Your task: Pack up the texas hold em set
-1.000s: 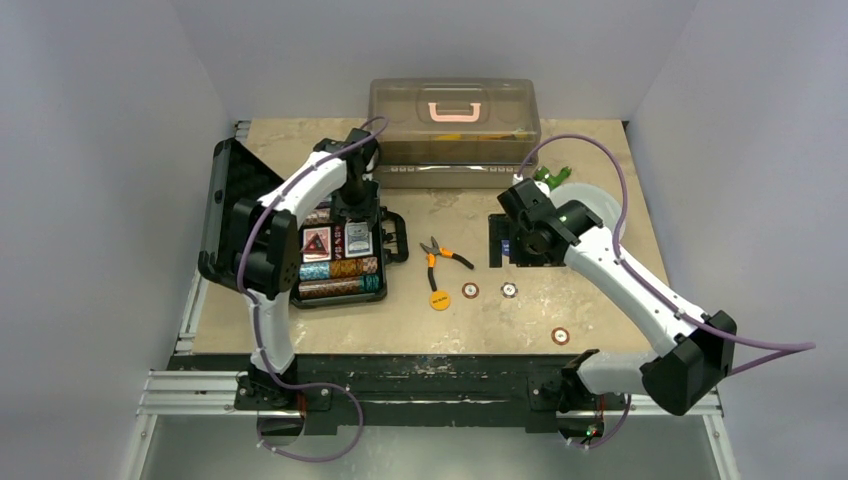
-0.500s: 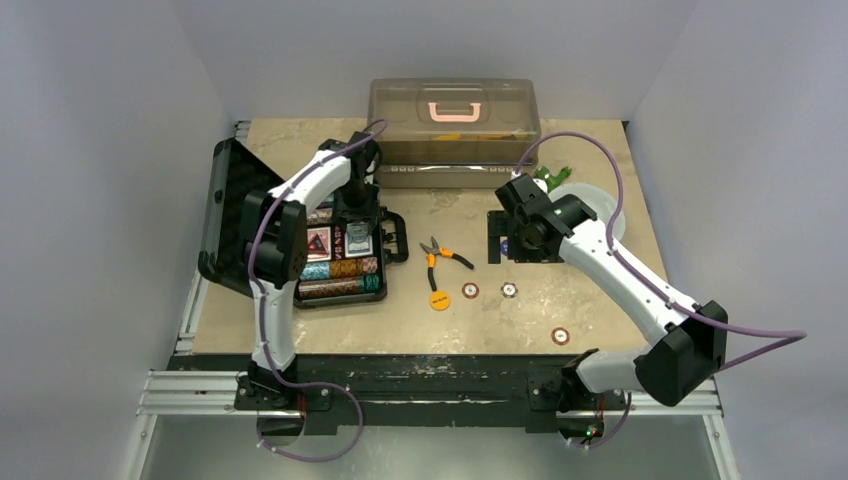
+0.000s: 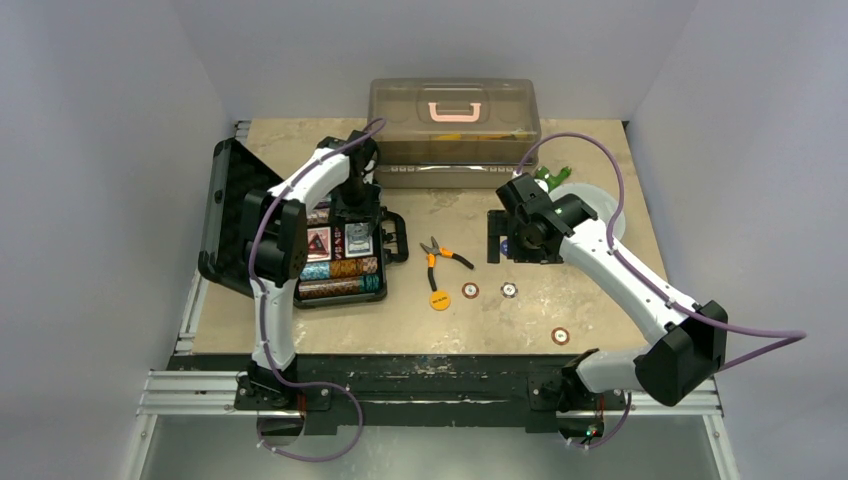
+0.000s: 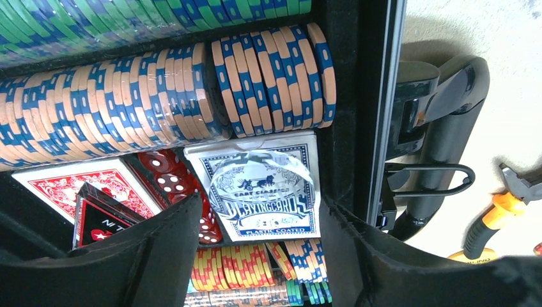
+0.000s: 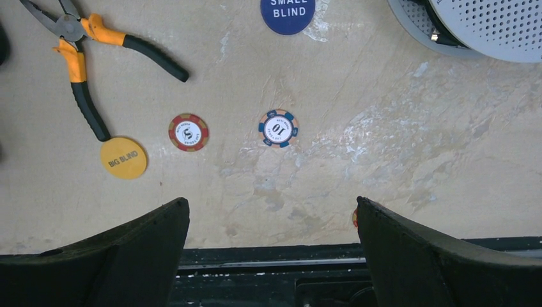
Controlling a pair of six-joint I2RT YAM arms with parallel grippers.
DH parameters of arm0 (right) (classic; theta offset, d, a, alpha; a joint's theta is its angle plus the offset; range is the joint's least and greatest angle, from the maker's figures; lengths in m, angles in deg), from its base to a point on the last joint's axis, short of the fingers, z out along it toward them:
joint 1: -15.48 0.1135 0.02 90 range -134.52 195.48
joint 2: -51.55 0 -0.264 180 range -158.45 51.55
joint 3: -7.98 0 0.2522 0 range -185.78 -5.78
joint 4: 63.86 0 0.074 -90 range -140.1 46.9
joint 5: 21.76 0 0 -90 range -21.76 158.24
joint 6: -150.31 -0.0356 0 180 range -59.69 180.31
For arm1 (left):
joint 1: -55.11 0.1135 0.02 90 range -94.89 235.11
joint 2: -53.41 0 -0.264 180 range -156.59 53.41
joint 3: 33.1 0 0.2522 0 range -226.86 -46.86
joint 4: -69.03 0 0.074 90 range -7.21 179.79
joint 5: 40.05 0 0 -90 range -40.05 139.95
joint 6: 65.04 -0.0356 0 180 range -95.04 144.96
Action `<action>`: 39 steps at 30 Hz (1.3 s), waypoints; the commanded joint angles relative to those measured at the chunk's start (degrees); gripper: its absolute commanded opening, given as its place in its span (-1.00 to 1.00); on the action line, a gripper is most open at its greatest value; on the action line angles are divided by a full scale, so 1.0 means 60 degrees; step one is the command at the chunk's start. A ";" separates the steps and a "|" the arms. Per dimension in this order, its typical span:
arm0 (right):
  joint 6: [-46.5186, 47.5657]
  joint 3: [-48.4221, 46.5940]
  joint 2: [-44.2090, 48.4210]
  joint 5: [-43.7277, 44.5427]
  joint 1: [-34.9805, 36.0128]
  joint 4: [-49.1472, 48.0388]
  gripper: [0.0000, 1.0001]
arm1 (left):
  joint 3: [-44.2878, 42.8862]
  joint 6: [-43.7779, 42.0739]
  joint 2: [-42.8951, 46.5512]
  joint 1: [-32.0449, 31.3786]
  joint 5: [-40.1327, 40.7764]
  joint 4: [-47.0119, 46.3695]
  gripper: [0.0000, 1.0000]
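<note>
Table: the mottled tan surface that carries everything I see.
Brown box: translucent, pink handle on top, lid shut, at the far edge of the table.
Left arm: I have it reaching over the open tray of the case.
Right arm: stretched to mid-table, its wrist near the white disc.
Black case: on the left side of the table, lid open and standing up at the left, tray lying flat.
Case handle: on the tray's right wall, on the side facing the pliers.
Left jaws: open, directly over the tray with the blue deck showing in the gap. I cannot tell whether either finger touches it.
Right jaws: spread wide with nothing between them, over bare table near the loose chips.
White disc: round and perforated, at the right rear.
Pliers: orange and black handles, just right of the case.
Chip rows: orange-and-blue chips standing on edge in the tray, with a green-and-blue row beside them.
Blue deck: in the tray's middle compartment, with clear wrap crumpled on top.
Red deck: in the same compartment, on the other side of the dice.
Big blind disc: yellow, touching a pliers handle tip.
Small blind disc: blue, farther back on the table.
Red chip and blue chip: flat on the table, near each other.
Third chip: alone near the front edge.
Dice: red, between the two decks.
</note>
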 commanded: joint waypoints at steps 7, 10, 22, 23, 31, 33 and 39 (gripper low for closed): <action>-0.0291 -0.0416 0.0133 -0.0062 -0.0033 -0.0005 0.98 | -0.0693 -0.0059 0.0340 0.0114 0.0189 -0.0404 0.63; -0.0320 -0.0246 0.0416 -0.0088 -0.0032 -0.0011 0.98 | -0.0177 0.0201 0.1129 0.0106 0.0021 -0.0498 0.59; -0.0696 0.1201 0.2030 -0.0342 -0.0033 -0.0321 0.98 | 0.3576 0.1519 0.4641 -0.3477 -0.1549 -0.1890 0.45; -0.0767 0.1350 0.2243 -0.0367 -0.0043 -0.0322 0.98 | 0.3791 0.1714 0.4617 -0.3916 -0.1507 -0.1990 0.46; -0.1161 0.1830 0.4082 -0.0062 -0.0032 0.0348 0.98 | 0.3952 0.2316 0.3378 -0.6030 -0.1624 -0.2409 0.52; -0.1202 0.1833 0.4299 -0.0051 -0.0036 0.0454 0.98 | 0.3766 0.2232 0.3033 -0.6163 -0.1511 -0.2344 0.52; -0.1399 0.2028 0.4591 -0.0218 -0.0036 0.0524 0.98 | 0.3126 0.1878 0.1851 -0.6159 -0.1313 -0.2140 0.55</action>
